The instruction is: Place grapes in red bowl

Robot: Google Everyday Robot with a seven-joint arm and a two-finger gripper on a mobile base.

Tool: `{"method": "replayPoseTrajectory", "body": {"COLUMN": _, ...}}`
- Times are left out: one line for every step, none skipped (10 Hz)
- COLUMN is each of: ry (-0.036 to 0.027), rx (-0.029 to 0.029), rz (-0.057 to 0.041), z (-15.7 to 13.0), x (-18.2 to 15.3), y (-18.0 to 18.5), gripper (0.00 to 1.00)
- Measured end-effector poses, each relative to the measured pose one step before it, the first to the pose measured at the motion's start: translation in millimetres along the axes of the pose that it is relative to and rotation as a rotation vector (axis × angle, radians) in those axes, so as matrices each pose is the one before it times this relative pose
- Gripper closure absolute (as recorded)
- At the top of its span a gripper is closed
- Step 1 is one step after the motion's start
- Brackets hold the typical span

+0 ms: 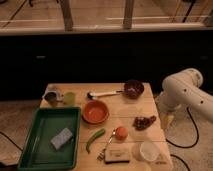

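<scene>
Pale wooden table (131, 106) in front of a dark wall with glazing above; white robot arm (186, 91) off the table's right edge, gripper (167, 121) hanging down just beside that edge, fingers apart, gripping nothing; small lumpy cluster of dark reddish-purple grapes (144, 122) lying on the wood at the right side, near the gripper but not touching it; long axis of the cluster runs roughly left-right across the table, right end a touch farther from the camera; cannot tell which end has the stem; round shallow orange-red bowl (95, 111) sits mid-table, left of the grapes, well apart from them, upright; round orange fruit (121, 133) lies nearer the camera than the line from grapes to bowl, close to the grapes' left end; curved green pepper (95, 139) front of the bowl; small dark brown bowl (133, 88) at the far edge behind the grapes, white-handled utensil (105, 93) to its left; white cup (148, 150) at the front right; green plastic tray (47, 120) on the left, grey-blue sponge (62, 138) inside it.
</scene>
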Motion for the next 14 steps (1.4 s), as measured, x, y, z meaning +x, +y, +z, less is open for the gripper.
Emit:
{"method": "replayPoseTrajectory", "body": {"ry": 0.00001, "rx": -0.00001, "rz": -0.00328, "z": 0.06, "x": -0.59, "y": 0.36, "gripper": 0.20}}
{"method": "replayPoseTrajectory", "body": {"ry": 0.00076, "rx": 0.00139, "rz": -0.01023, "z": 1.31, "x": -0.78, "y": 0.09, "gripper": 0.20}}
{"method": "replayPoseTrajectory", "body": {"ry": -0.00387, "rx": -0.00110, "rz": -0.00940, "z": 5.61, "x": -1.94, "y": 0.81, "gripper": 0.20}}
{"method": "replayPoseTrajectory", "body": {"ry": -0.00331, "rx": -0.00064, "rz": -0.01336, "z": 9.33, "x": -1.78, "y": 1.38, "gripper": 0.20}}
{"method": "replayPoseTrajectory", "body": {"ry": -0.00275, "rx": -0.00146, "rz": -0.01233, "z": 8.77, "x": -2.00, "y": 1.39, "gripper": 0.20}}
{"method": "replayPoseTrajectory", "body": {"ry": -0.00252, "rx": -0.00011, "rz": -0.01121, "z": 6.49, "x": -2.14, "y": 0.72, "gripper": 0.20}}
{"method": "replayPoseTrajectory", "body": {"ry": -0.00097, "rx": -0.00157, "rz": -0.00983, "z": 5.34, "x": -0.92, "y": 1.20, "gripper": 0.20}}
{"method": "replayPoseTrajectory", "body": {"ry": -0.00160, "rx": -0.00094, "rz": -0.01094, "z": 2.82, "x": -1.33, "y": 0.42, "gripper": 0.20}}
{"method": "replayPoseTrajectory", "body": {"ry": -0.00177, "rx": -0.00171, "rz": -0.00953, "z": 5.57, "x": -1.56, "y": 0.75, "gripper": 0.20}}
{"method": "replayPoseTrajectory", "body": {"ry": -0.00398, "rx": -0.00188, "rz": -0.00950, "z": 5.21, "x": -3.26, "y": -0.39, "gripper": 0.20}}
{"method": "replayPoseTrajectory", "body": {"ry": -0.00358, "rx": -0.00473, "rz": -0.01169, "z": 9.11, "x": -3.37, "y": -0.20, "gripper": 0.20}}
{"method": "replayPoseTrajectory", "body": {"ry": -0.00370, "rx": -0.00296, "rz": -0.00744, "z": 6.14, "x": -2.51, "y": -0.43, "gripper": 0.20}}
{"method": "replayPoseTrajectory", "body": {"ry": -0.00103, "rx": -0.00305, "rz": -0.00747, "z": 5.23, "x": -0.93, "y": 0.94, "gripper": 0.20}}
{"method": "replayPoseTrajectory", "body": {"ry": -0.00316, "rx": -0.00017, "rz": -0.01184, "z": 3.91, "x": -2.06, "y": -0.64, "gripper": 0.20}}
